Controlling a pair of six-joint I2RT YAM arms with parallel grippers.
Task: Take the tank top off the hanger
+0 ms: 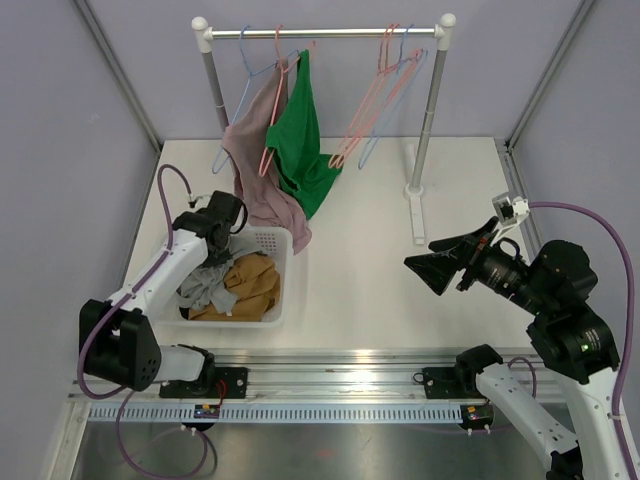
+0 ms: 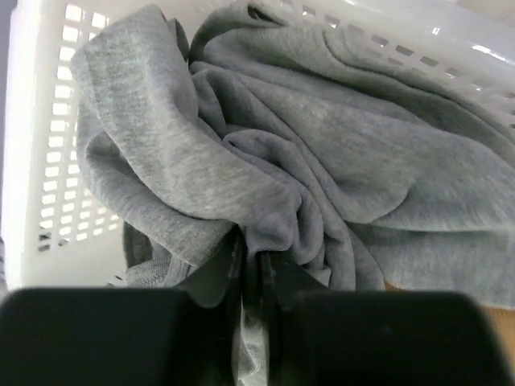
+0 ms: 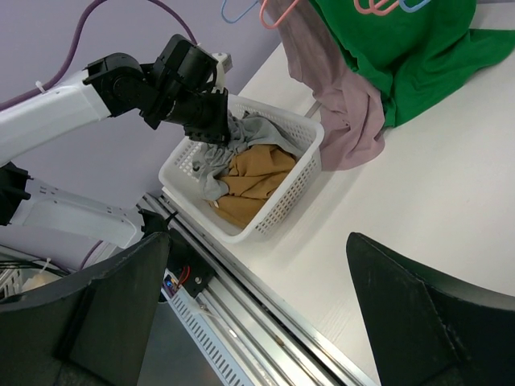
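— Tank top first: where is it?
— The pink tank top (image 1: 255, 160), I think. It hangs from the rail (image 1: 330, 33), long side running down, hem just beside the far corner of the basket (image 1: 284, 275), next to a green top (image 1: 300, 140).
— Which arm is nearer?
— The left gripper (image 2: 252, 261); the top lies beyond it. But its jaws are almost closed on a fold of gray cloth (image 2: 265, 153), and its own camera shows that pinch. The right gripper (image 1: 425, 272) stands wide open, empty, well apart.
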